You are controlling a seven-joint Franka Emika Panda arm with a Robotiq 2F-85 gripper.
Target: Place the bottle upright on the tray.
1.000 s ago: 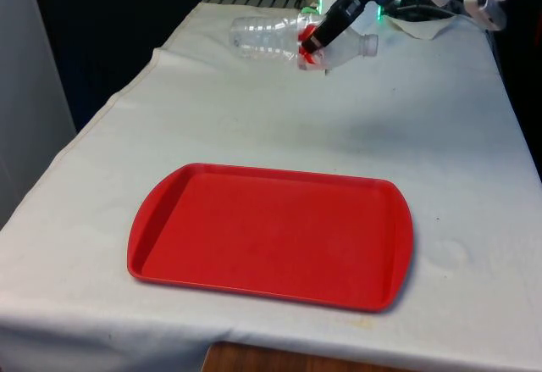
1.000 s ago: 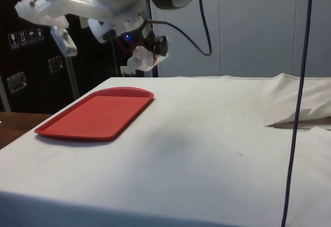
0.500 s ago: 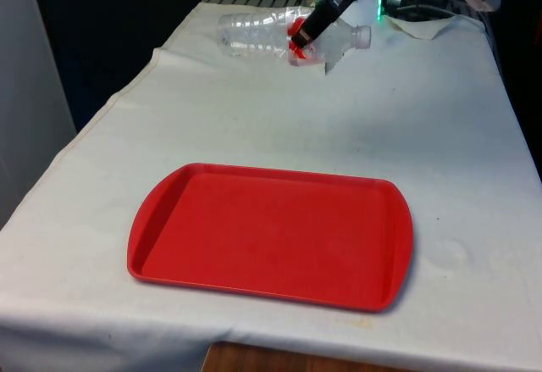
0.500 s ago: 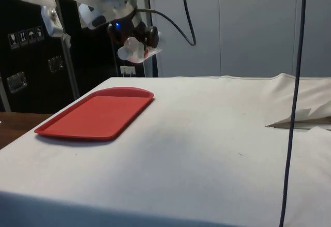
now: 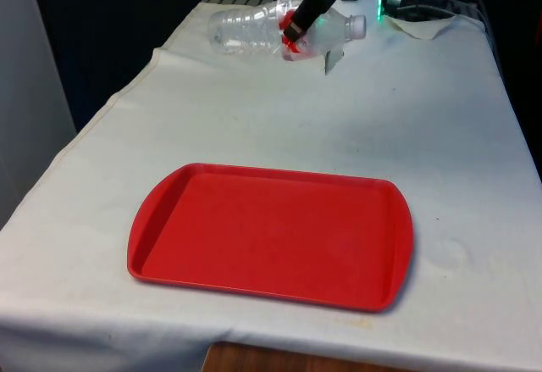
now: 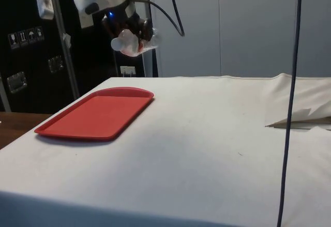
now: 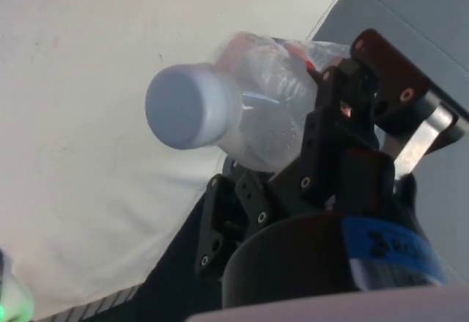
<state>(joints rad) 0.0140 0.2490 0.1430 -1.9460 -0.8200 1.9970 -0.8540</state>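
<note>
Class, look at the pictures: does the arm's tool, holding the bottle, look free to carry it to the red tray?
Probably yes. The tool grips the clear bottle sideways, lifted above the white cloth. Nothing stands between it and the red tray, whose surface is bare.

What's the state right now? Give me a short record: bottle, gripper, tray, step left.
bottle: clear plastic, white cap, lying roughly level in the air, clear of the cloth in the side view
gripper: fingers shut on the bottle around its middle
tray: red, bare, on the table's near part, apart from the bottle
table: white cloth
step left: carry the bottle over the tray, turn it upright, set it down
</note>
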